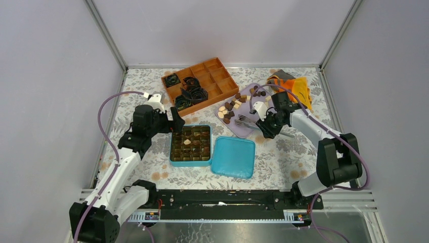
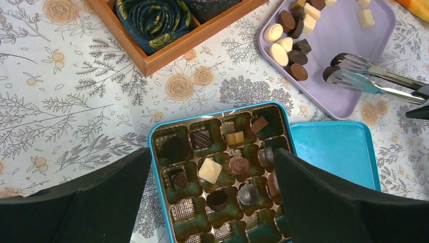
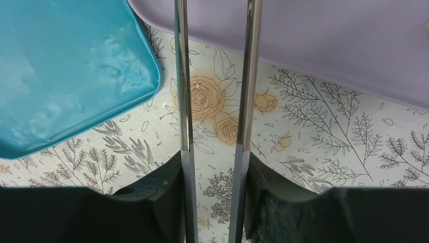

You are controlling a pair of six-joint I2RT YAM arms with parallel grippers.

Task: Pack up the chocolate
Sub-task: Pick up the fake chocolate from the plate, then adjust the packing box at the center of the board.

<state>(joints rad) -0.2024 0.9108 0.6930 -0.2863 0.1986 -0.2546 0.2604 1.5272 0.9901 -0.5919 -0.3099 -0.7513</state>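
The chocolate lies in two places: loose pieces (image 1: 230, 107) on a lavender tray (image 1: 244, 132), and several pieces (image 2: 210, 170) in the pockets of an open teal box (image 2: 155, 152). My left gripper (image 2: 212, 167) hangs open over the box (image 1: 174, 163), holding nothing. My right gripper (image 3: 215, 172) is shut on metal tongs (image 3: 182, 101), pressing both arms. The tongs (image 2: 364, 76) reach over the tray (image 2: 349, 55), their tips on either side of a dark piece (image 2: 330, 73). Whether that piece is pinched I cannot tell.
The teal lid (image 1: 233, 157) lies flat just right of the box. A wooden divided tray (image 1: 217, 83) with rolled dark cloths (image 1: 189, 93) stands behind the box. An orange cloth (image 1: 296, 88) is at the back right. Grey walls close in three sides.
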